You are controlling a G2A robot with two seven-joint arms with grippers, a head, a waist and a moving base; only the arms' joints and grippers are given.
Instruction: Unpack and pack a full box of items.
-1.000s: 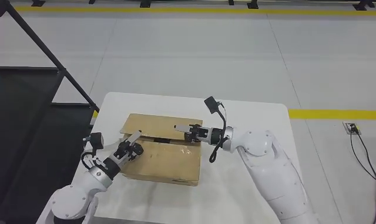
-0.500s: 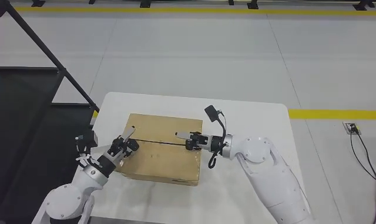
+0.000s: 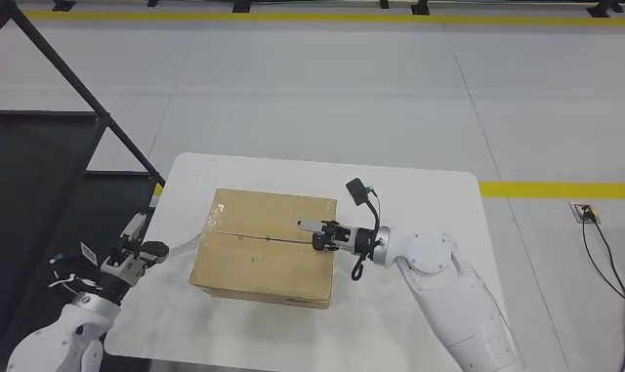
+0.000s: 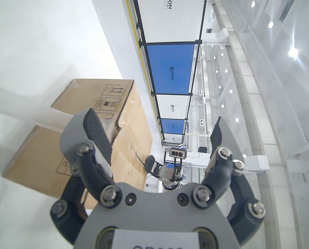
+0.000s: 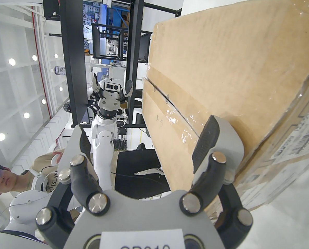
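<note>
A brown cardboard box point(image 3: 264, 260) sits in the middle of the white table point(image 3: 410, 191) with its top flaps down and meeting at a seam. My right gripper point(image 3: 312, 233) hovers open over the seam's right end; in its wrist view the box point(image 5: 222, 53) lies beside one finger point(image 5: 206, 141) of the gripper point(image 5: 146, 128). My left gripper point(image 3: 137, 237) is open, off the box's left side at the table's edge. A clear strip of tape point(image 3: 184, 241) runs from the box point(image 4: 133, 120) toward one finger of the left gripper point(image 4: 154, 120).
A black frame post and dark panel point(image 3: 59, 177) stand close on the left, beside the left arm. The table has bare surface behind the box and to its right. A yellow floor line point(image 3: 547, 188) runs past the right side.
The raised far flap has come down and the box top is now shut. The left arm drew back leftward off the box to the table's edge. The right gripper sank slightly toward the seam.
</note>
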